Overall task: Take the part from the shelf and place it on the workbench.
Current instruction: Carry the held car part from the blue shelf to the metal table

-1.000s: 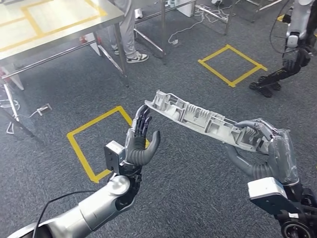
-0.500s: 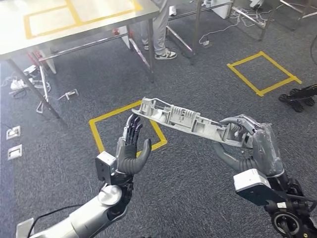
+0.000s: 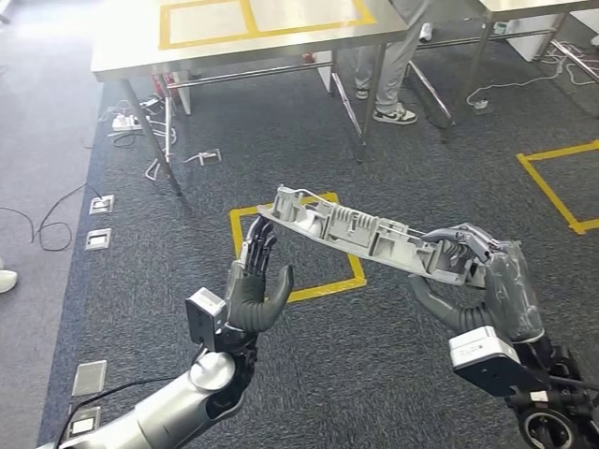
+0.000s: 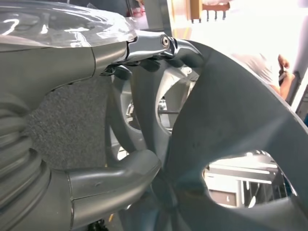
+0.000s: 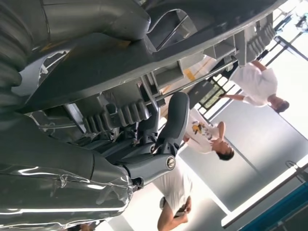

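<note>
The part (image 3: 367, 236) is a long grey ribbed casting held level in the air above the carpet. My right hand (image 3: 488, 276) grips its right end, fingers curled over the top and thumb underneath. The right wrist view looks along the underside of the part (image 5: 145, 62), with my fingers (image 5: 174, 120) wrapped around it. My left hand (image 3: 255, 281) stands open with fingers upright, its fingertips against the part's left end. The workbench (image 3: 134, 42), a steel table marked with yellow tape, stands ahead at the top of the head view.
A person's legs (image 3: 392, 70) stand behind the workbench on the right. Table legs and cross bars (image 3: 152, 136) reach the floor ahead, with cables (image 3: 127, 122) under them. A yellow tape square (image 3: 237, 234) marks the carpet below the part. Floor sockets (image 3: 99, 204) lie to the left.
The whole picture has shifted: the camera has turned, bringing the workbench toward the middle and top of view. Both hands and the part keep the same pose relative to me.
</note>
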`<state>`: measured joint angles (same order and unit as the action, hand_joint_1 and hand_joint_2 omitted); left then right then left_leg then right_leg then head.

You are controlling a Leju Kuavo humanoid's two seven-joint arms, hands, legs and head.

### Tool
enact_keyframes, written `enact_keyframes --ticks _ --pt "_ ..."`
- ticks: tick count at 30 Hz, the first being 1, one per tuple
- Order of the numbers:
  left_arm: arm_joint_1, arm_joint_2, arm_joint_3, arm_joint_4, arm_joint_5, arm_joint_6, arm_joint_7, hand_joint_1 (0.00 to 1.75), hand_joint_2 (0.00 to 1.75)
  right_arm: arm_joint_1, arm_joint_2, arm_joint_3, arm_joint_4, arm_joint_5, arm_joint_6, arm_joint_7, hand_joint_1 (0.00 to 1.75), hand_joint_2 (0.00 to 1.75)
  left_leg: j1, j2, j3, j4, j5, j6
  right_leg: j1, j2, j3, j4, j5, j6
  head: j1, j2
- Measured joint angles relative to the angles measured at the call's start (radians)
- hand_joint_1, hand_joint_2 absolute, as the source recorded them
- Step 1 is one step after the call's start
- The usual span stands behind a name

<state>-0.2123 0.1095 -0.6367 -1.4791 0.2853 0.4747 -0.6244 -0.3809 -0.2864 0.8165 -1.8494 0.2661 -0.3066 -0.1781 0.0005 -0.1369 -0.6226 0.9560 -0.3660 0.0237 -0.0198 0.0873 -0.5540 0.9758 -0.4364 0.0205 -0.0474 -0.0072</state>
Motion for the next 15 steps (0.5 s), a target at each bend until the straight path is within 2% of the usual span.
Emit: enact_keyframes --ticks 1,2,3,4,5,6,7,8,9,10,11,13,14,15 --pt "0.001 0.0 0.0 -0.001 0.0 -0.001 0.001 0.0 1.75 -0.001 0.0 0.0 0.0 0.0 0.0 0.001 1.75 1.75 0.002 -0.012 -0.005 -0.001 0.003 -0.006 0.001 -0.002 0.008 -0.01 -0.005 -0.002 0.0 0.0" --pt "0.003 0.001 0.001 -0.002 -0.001 -0.001 0.002 0.0 1.75 -0.001 0.001 0.0 0.0 0.0 -0.001 0.002 1.75 1.75 0.002 -0.025 -0.01 -0.002 0.008 -0.013 -0.001 -0.014 0.015 -0.021 -0.007 -0.003 0.001 0.0" --pt "0.005 0.001 0.003 -0.004 -0.002 -0.002 0.003 0.0 1.75 -0.003 0.001 0.0 0.001 0.0 -0.001 0.004 1.75 1.75 0.0 -0.019 -0.014 0.0 0.007 -0.02 -0.003 -0.028 0.022 -0.027 -0.005 -0.005 0.001 0.0" --pt "0.005 0.002 0.006 -0.005 -0.004 -0.002 0.003 0.0 1.75 -0.003 0.002 0.0 0.001 0.0 -0.001 0.005 1.75 1.75 -0.004 0.004 -0.022 0.015 -0.004 -0.027 -0.006 -0.041 0.026 -0.034 -0.001 -0.008 -0.004 0.0" --pt "0.004 0.003 0.009 -0.007 -0.005 -0.002 0.003 0.0 1.75 -0.004 0.003 0.0 0.002 0.0 -0.001 0.006 1.75 1.75 -0.007 0.037 -0.04 0.052 -0.025 -0.033 -0.008 -0.056 0.03 -0.04 0.002 -0.011 -0.009 0.0" --pt "0.004 0.003 0.012 -0.008 -0.005 -0.002 0.004 0.0 1.75 -0.004 0.004 0.0 0.002 0.0 -0.001 0.006 1.75 1.75 -0.006 0.077 -0.069 0.11 -0.056 -0.038 -0.007 -0.071 0.032 -0.043 0.002 -0.012 -0.014 0.0" --pt "0.003 0.003 0.013 -0.008 -0.006 -0.002 0.004 0.0 1.75 -0.004 0.004 0.0 0.002 0.0 -0.001 0.006 1.75 1.75 -0.003 0.103 -0.105 0.18 -0.088 -0.043 -0.006 -0.085 0.032 -0.043 0.002 -0.014 -0.019 0.0" --pt "0.004 0.003 0.014 -0.008 -0.006 -0.002 0.004 0.0 1.75 -0.004 0.005 0.0 0.003 0.0 -0.001 0.006 1.75 1.75 0.001 0.117 -0.138 0.243 -0.111 -0.046 -0.005 -0.101 0.033 -0.043 0.0 -0.015 -0.02 0.0" --pt "0.005 0.003 0.015 -0.008 -0.006 -0.002 0.004 0.0 1.75 -0.004 0.005 0.0 0.004 0.0 -0.001 0.007 1.75 1.75 0.005 0.124 -0.159 0.279 -0.118 -0.049 -0.005 -0.116 0.033 -0.043 -0.001 -0.016 -0.02 0.0" --pt "0.007 0.003 0.015 -0.008 -0.006 -0.003 0.004 0.0 1.75 -0.003 0.005 0.001 0.005 0.0 -0.001 0.007 1.75 1.75 0.009 0.129 -0.16 0.278 -0.107 -0.052 -0.006 -0.131 0.034 -0.043 -0.003 -0.015 -0.021 0.0" --pt "0.008 0.003 0.015 -0.008 -0.006 -0.003 0.004 0.0 1.75 -0.003 0.005 0.001 0.006 0.0 -0.002 0.007 1.75 1.75 0.012 0.135 -0.14 0.239 -0.081 -0.053 -0.007 -0.145 0.036 -0.042 -0.005 -0.012 -0.022 0.0" --pt "0.007 0.003 0.017 -0.009 -0.008 -0.008 0.005 0.0 1.75 -0.003 0.006 0.001 0.007 -0.001 -0.003 0.008 1.75 1.75 0.012 0.179 -0.062 0.096 -0.022 -0.054 -0.005 -0.169 0.042 -0.04 -0.014 -0.002 -0.027 0.0" --pt "0.006 0.002 0.018 -0.01 -0.011 -0.01 0.006 0.0 1.75 -0.004 0.007 0.001 0.007 -0.001 -0.004 0.009 1.75 1.75 0.01 0.195 -0.032 0.041 -0.005 -0.049 -0.002 -0.179 0.044 -0.038 -0.019 0.004 -0.029 0.0" --pt "0.005 0.002 0.018 -0.011 -0.013 -0.013 0.006 0.0 1.75 -0.005 0.007 0.001 0.007 -0.001 -0.005 0.009 1.75 1.75 0.008 0.207 -0.015 0.009 0.001 -0.043 0.003 -0.188 0.047 -0.037 -0.023 0.009 -0.028 0.0"
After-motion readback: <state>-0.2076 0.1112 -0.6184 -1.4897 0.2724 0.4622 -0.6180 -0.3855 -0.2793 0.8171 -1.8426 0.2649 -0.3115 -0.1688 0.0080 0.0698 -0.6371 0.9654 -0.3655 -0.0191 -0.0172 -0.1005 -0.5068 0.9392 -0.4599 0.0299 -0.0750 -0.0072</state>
